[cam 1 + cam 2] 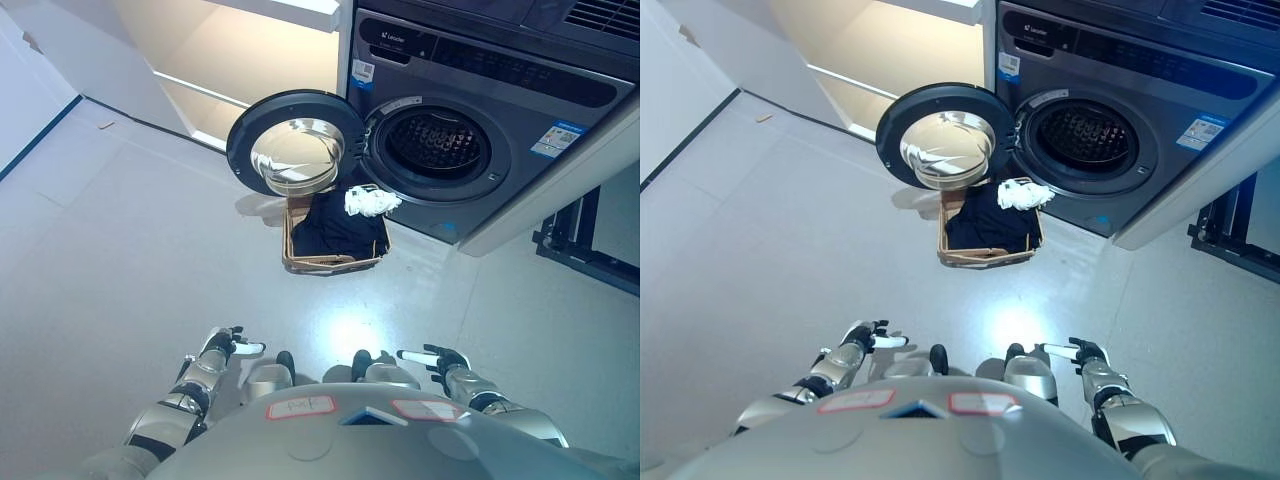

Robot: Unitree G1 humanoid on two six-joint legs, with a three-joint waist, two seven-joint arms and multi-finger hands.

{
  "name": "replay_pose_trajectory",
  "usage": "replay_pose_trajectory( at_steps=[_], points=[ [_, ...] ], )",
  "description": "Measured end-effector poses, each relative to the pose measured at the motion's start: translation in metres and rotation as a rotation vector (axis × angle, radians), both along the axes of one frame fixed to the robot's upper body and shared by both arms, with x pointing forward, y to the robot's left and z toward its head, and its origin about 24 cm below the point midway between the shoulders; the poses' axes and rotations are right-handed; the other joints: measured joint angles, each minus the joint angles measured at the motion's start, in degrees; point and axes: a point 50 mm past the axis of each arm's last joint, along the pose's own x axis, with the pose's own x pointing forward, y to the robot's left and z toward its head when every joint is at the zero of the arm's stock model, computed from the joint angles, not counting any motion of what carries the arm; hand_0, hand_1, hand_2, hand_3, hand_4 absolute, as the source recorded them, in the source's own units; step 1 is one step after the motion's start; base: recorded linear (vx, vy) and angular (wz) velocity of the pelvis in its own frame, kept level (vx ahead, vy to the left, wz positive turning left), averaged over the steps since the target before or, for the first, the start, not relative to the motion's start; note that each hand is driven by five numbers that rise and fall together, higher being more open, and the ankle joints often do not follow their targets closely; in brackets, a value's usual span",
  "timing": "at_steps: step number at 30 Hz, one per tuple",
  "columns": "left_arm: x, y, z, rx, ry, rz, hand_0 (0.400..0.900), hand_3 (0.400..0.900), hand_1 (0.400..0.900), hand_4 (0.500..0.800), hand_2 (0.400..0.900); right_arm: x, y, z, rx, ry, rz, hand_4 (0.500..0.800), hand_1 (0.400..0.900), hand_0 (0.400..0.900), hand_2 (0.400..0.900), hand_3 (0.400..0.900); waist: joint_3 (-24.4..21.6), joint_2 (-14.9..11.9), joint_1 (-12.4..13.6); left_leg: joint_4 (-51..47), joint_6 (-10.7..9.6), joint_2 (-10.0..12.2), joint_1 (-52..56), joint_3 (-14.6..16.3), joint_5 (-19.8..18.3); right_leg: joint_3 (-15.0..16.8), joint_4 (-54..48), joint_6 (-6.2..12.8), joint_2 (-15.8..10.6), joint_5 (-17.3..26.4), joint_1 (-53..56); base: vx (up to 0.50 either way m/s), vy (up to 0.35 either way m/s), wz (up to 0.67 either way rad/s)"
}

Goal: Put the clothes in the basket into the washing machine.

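Presently on view: washing machine (pixel 480 120), grey front-loader, round door (pixel 295 143) swung wide to its left, drum (pixel 437 145) dark. Basket (pixel 300 262), woven, on floor (pixel 120 250) just below the door, holding dark clothes (pixel 335 230) with a white garment (pixel 370 202) on top. Left hand (pixel 228 345) and right hand (pixel 435 357): low, well apart from basket, fingers extended, holding nothing.
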Motion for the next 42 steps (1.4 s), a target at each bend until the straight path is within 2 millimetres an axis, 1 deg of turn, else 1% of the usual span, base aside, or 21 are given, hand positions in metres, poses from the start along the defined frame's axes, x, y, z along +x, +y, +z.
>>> replay_pose_trajectory(
  at_steps=[24, 28, 29, 30, 31, 32, 33, 34, 35, 36, 37, 38, 39, 40, 41, 42],
  points=[
    [-0.001, 0.0, 0.0, 0.001, 0.004, 0.001, 0.9, 0.9, 0.9, 0.8, 0.9, -0.002, 0.0, 0.0, -0.005, 0.007, 0.015, 0.8, 0.9, 0.9, 0.9, 0.9, -0.18, 0.25, -0.05, 0.07, -0.02, 0.08, 0.0, -0.09, 0.01, -0.03, 0.0, 0.13, 0.1, -0.09, 0.08, 0.0, -0.016, 0.01],
    [0.0, 0.002, 0.0, 0.006, 0.001, 0.001, 0.9, 0.9, 0.9, 0.8, 0.9, -0.001, 0.0, 0.0, -0.007, 0.006, 0.015, 0.8, 0.9, 0.9, 0.9, 0.9, 0.34, -0.27, -0.2, 2.26, -0.35, 0.19, -1.19, -0.82, -0.4, 0.04, 0.01, 0.22, 0.12, -0.22, -0.07, -0.03, -0.108, 0.0],
    [0.001, 0.002, 0.001, 0.006, -0.001, 0.001, 0.9, 0.9, 0.9, 0.8, 0.9, -0.001, -0.001, 0.0, -0.008, 0.006, 0.015, 0.8, 0.9, 0.9, 0.9, 0.9, 0.57, -0.44, -0.27, 3.14, -0.5, 0.39, -1.96, -0.98, -0.56, 0.07, 0.24, 0.15, 0.5, -0.32, -0.47, -0.05, -0.148, 0.0],
    [0.003, 0.004, 0.001, 0.01, -0.005, 0.001, 0.9, 0.9, 0.9, 0.8, 0.9, 0.001, 0.0, 0.0, -0.007, 0.001, 0.016, 0.8, 0.9, 0.9, 0.9, 0.9, 0.85, -0.7, -0.12, 5.19, -0.63, 0.54, -3.37, -1.5, -0.99, 0.19, 0.44, -0.16, 0.78, -0.56, -1.02, -0.04, -0.183, -0.01],
    [0.008, 0.005, 0.003, 0.016, -0.017, -0.002, 0.9, 0.9, 0.9, 0.8, 0.9, 0.004, 0.001, 0.0, -0.005, -0.005, 0.018, 0.8, 0.9, 0.9, 0.9, 0.9, 1.69, -1.3, -0.24, 7.77, -0.67, 0.49, -4.95, -1.91, -1.43, 0.87, 1.01, -0.58, 0.3, -0.82, -1.7, -0.05, -0.235, -0.15],
    [0.008, 0.007, 0.003, 0.021, -0.015, 0.002, 0.9, 0.9, 0.9, 0.8, 0.9, 0.005, 0.0, 0.001, -0.006, -0.006, 0.018, 0.8, 0.9, 0.9, 0.9, 0.9, 2.63, -1.54, 0.13, 10.46, -1.57, 1.08, -6.33, -2.29, -1.7, 1.06, 2.74, -1.22, 1.28, -1.29, -2.81, -0.05, -0.303, -0.29],
    [0.014, 0.013, 0.006, 0.038, -0.03, 0.008, 0.9, 0.9, 0.9, 0.8, 0.9, 0.017, 0.004, 0.002, 0.002, -0.031, 0.026, 0.8, 0.9, 0.9, 0.9, 0.9, 4.54, -2.6, 0.92, 17.66, -2.85, 1.31, -9.74, -3.09, -2.57, 0.63, 8.84, -3.18, 1.19, -3.82, -5.45, -0.05, -0.265, -0.35],
    [0.023, 0.021, 0.01, 0.061, -0.053, 0.007, 0.9, 0.9, 0.9, 0.8, 0.9, 0.021, 0.01, 0.001, 0.016, -0.035, 0.029, 0.8, 0.9, 0.9, 0.9, 0.9, 6.69, -4.64, 1.75, 25.87, -4.04, 1.2, -13.24, -3.88, -1.78, 1.15, 12.0, -4.09, 0.81, -5.67, -6.83, 0.01, -0.145, -0.21],
    [0.028, 0.026, 0.013, 0.06, -0.081, 0.05, 0.9, 0.9, 0.9, 0.8, 0.9, 0.026, 0.012, 0.001, 0.017, -0.044, 0.036, 0.8, 0.9, 0.9, 0.9, 0.9, 7.24, -5.77, 2.48, 31.7, -4.39, 1.03, -16.33, -5.95, -0.72, 2.58, 12.06, -4.96, 0.37, -5.72, -6.61, 0.07, -0.081, -0.13],
    [0.033, 0.025, 0.014, 0.05, -0.11, 0.063, 0.9, 0.9, 0.9, 0.8, 0.9, 0.023, 0.007, 0.002, 0.001, -0.033, 0.044, 0.8, 0.9, 0.9, 0.9, 0.9, 7.26, -5.84, 3.49, 36.4, -4.23, 0.42, -19.34, -7.76, 0.65, 2.89, 12.01, -5.79, 0.45, -5.51, -6.54, 0.09, -0.03, -0.06],
    [0.041, 0.021, 0.016, 0.04, -0.138, 0.058, 0.9, 0.9, 0.9, 0.8, 0.9, 0.024, 0.001, 0.004, -0.019, -0.028, 0.049, 0.8, 0.9, 0.9, 0.9, 0.9, 7.11, -5.86, 3.54, 38.1, -3.89, -0.17, -21.27, -8.2, 0.73, 2.79, 11.51, -6.17, 0.4, -5.28, -6.85, 0.26, 0.022, -0.36],
    [0.044, 0.02, 0.017, 0.037, -0.144, 0.057, 0.9, 0.9, 0.9, 0.8, 0.9, 0.025, -0.003, 0.005, -0.033, -0.027, 0.054, 0.8, 0.9, 0.9, 0.9, 0.9, 7.13, -5.82, 3.37, 36.62, -3.69, -1.05, -22.08, -8.16, 0.59, 2.86, 10.4, -6.19, 0.19, -5.27, -6.8, 0.31, 0.06, -0.49],
    [0.042, 0.019, 0.016, 0.034, -0.135, 0.059, 0.9, 0.9, 0.9, 0.8, 0.9, 0.029, -0.004, 0.006, -0.043, -0.036, 0.063, 0.8, 0.9, 0.9, 0.9, 0.9, 6.97, -5.8, 3.31, 31.66, -3.62, -2.75, -22.14, -7.24, 0.58, 3.73, 6.86, -6.05, 0.17, -5.35, -6.15, 0.44, 0.095, -0.63],
    [0.035, 0.016, 0.013, 0.031, -0.113, 0.066, 0.9, 0.9, 0.9, 0.8, 0.9, 0.031, -0.007, 0.008, -0.054, -0.039, 0.063, 0.8, 0.9, 0.9, 0.9, 0.9, 6.1, -5.34, 4.17, 22.72, -3.12, -3.26, -21.54, -6.97, 1.14, 4.86, 3.92, -6.23, 1.33, -5.09, -5.17, 0.37, 0.098, -0.41],
    [0.032, 0.013, 0.011, 0.024, -0.104, 0.072, 0.9, 0.9, 0.9, 0.8, 0.9, 0.032, -0.013, 0.009, -0.068, -0.038, 0.059, 0.8, 0.9, 0.9, 0.9, 0.9, 6.09, -2.99, 4.72, 15.34, -4.2, -0.87, -20.79, -7.8, 1.81, 4.23, 6.28, -6.91, 3.46, -4.75, -5.88, 0.37, 0.092, -0.29],
    [0.032, 0.014, 0.011, 0.024, -0.105, 0.076, 0.9, 0.9, 0.9, 0.8, 0.9, 0.032, -0.014, 0.01, -0.073, -0.036, 0.057, 0.8, 0.9, 0.9, 0.9, 0.9, 6.14, -2.01, 4.89, 8.83, -3.93, 0.23, -20.35, -7.1, 2.79, 4.95, 2.43, -6.64, 4.22, -2.05, -3.23, 0.24, 0.054, -0.17]
  ],
)
